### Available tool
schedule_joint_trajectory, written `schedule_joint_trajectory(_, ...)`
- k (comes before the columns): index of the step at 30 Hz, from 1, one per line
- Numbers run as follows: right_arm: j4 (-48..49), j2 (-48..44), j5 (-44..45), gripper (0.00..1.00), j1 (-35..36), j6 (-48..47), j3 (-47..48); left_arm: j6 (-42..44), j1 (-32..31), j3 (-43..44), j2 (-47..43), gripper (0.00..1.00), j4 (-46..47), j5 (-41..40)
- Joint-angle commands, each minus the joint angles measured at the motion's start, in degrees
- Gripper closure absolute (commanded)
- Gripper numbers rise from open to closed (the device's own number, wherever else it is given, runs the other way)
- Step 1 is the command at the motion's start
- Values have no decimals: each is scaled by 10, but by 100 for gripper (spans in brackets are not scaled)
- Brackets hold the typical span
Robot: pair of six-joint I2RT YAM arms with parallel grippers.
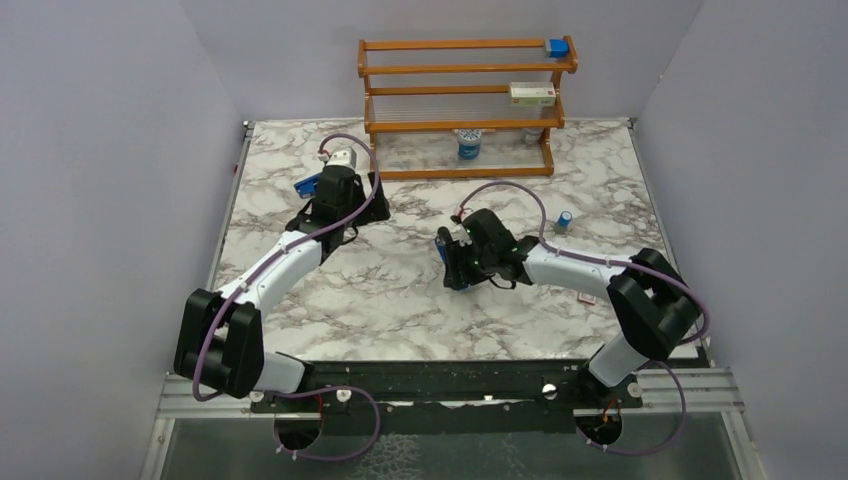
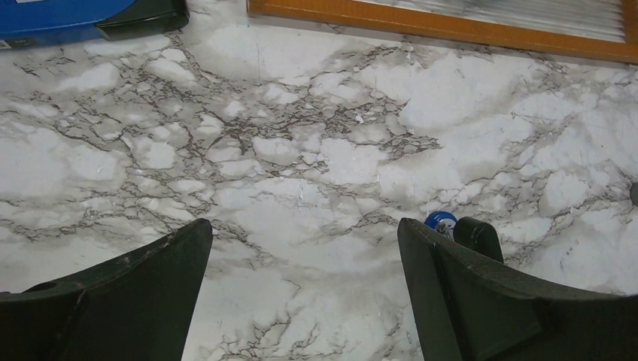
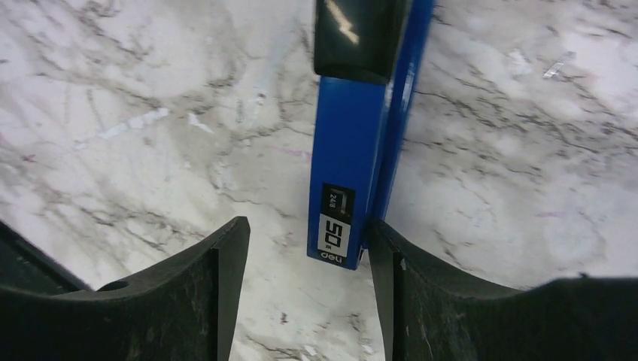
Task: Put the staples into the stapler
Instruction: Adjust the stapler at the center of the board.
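In the right wrist view the blue stapler (image 3: 353, 143) lies on the marble with its black end (image 3: 357, 37) far from me. Its labelled near end sits between my open right gripper (image 3: 307, 226) fingers, close against the right finger (image 3: 391, 263); the left finger stands apart from it. In the top view the right gripper (image 1: 455, 265) covers the stapler. My left gripper (image 2: 305, 226) is open and empty over bare marble; in the top view it (image 1: 335, 195) is at the back left. A thin silver sliver (image 3: 560, 64) lies on the marble; I cannot tell if it is staples.
A second blue object with a black end (image 2: 83, 19) lies beside the left gripper (image 1: 305, 185). An orange wooden rack (image 1: 460, 100) stands at the back, holding a blue block (image 1: 557, 46) and a white box (image 1: 532, 94). A small blue cylinder (image 1: 565, 220) and a pink-and-white box (image 1: 587, 297) sit on the right.
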Motion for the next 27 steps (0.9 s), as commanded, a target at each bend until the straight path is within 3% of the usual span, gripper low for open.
schedule_joint_trajectory(1,91,13,-62,38,33,23,7,-3,-4,17,7,4,5,10)
schedule_joint_trajectory(10,220,-13,-106,38,74,57,-18,26,-4,0,11,4,51,67)
schedule_joint_trajectory(15,195,-123,99,34,69,73,-90,61,-19,-4,26,5,90,132)
schedule_joint_trajectory(17,147,-158,207,23,60,96,-107,89,-41,2,34,5,95,139)
schedule_joint_trajectory(21,44,-186,324,22,-2,163,-124,110,-74,13,60,6,113,170)
schedule_joint_trajectory(27,55,-249,229,22,-89,117,-172,134,-136,15,104,8,157,162)
